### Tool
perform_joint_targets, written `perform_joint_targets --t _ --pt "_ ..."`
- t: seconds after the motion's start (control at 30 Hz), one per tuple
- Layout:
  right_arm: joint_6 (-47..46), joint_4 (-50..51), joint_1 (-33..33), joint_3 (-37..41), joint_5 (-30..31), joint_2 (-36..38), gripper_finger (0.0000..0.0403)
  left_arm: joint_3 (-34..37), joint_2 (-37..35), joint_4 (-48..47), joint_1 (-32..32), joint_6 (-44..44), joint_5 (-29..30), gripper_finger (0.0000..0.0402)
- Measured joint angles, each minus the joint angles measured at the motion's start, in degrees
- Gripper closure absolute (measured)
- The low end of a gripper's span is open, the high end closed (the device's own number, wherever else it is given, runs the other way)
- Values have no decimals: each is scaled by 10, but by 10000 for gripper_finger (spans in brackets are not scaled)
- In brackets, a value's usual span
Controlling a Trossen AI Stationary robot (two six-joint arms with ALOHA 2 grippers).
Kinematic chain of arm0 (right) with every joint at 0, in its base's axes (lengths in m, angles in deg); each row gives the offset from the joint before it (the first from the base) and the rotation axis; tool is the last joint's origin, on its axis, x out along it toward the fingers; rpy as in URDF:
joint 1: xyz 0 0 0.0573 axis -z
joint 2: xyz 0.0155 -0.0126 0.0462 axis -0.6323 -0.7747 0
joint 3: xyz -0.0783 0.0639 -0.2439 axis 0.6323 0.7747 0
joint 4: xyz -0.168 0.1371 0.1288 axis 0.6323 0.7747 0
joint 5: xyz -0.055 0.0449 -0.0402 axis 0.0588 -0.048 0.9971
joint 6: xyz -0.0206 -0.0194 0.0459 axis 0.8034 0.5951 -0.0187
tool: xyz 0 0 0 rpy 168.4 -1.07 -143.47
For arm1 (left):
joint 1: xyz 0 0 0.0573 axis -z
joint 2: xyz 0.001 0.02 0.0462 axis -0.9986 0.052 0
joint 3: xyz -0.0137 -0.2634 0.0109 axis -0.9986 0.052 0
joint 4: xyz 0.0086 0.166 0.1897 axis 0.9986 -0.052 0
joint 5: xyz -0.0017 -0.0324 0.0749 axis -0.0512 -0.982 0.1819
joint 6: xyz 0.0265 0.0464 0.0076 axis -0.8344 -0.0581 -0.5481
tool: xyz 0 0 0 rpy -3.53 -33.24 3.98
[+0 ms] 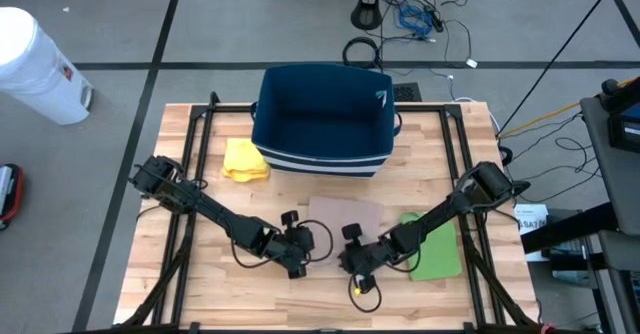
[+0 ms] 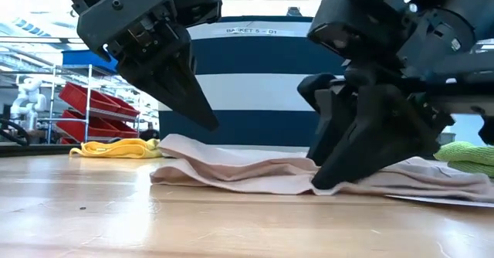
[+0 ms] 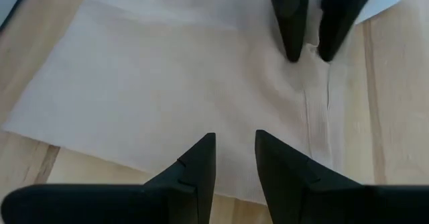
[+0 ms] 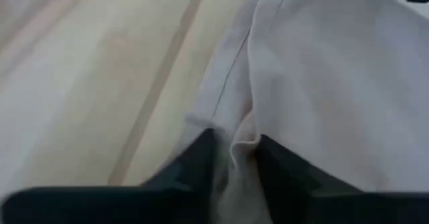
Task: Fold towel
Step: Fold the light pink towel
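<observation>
Right fingers [image 4: 234, 158] are closing around a fold at my beige towel's [image 1: 345, 214] near edge on the counter [image 1: 200, 284]; left fingers [image 3: 234, 158] hover slightly apart above it.

Two dark jointed arms, apparently matte black, each tool ending in tapered wedge fingers [image 3: 194, 177].

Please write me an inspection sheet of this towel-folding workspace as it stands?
Surface: wooden table, black frame.
Job's things: beige towel lying flat, partly folded, at table centre.
Clutter: yellow cloth, green cloth, navy basket at the back.
Grippers: left gripper hovers above the towel's near edge, holding nothing; right gripper is closing around a towel fold.
Cables: cords on the floor behind the table.
Surroundings: white bin, red shelf bins.
</observation>
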Motion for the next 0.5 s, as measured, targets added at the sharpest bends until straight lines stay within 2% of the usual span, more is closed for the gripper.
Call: perform_joint_targets --t 0.1,0.17,0.5 --pt "18 6 -10 1 34 2 363 0 0 1 -2 0 0 290" --pt "32 7 -18 2 56 2 391 0 0 0 -2 0 0 290" --pt "77 12 -52 4 156 46 399 0 9 3 -9 2 0 290"
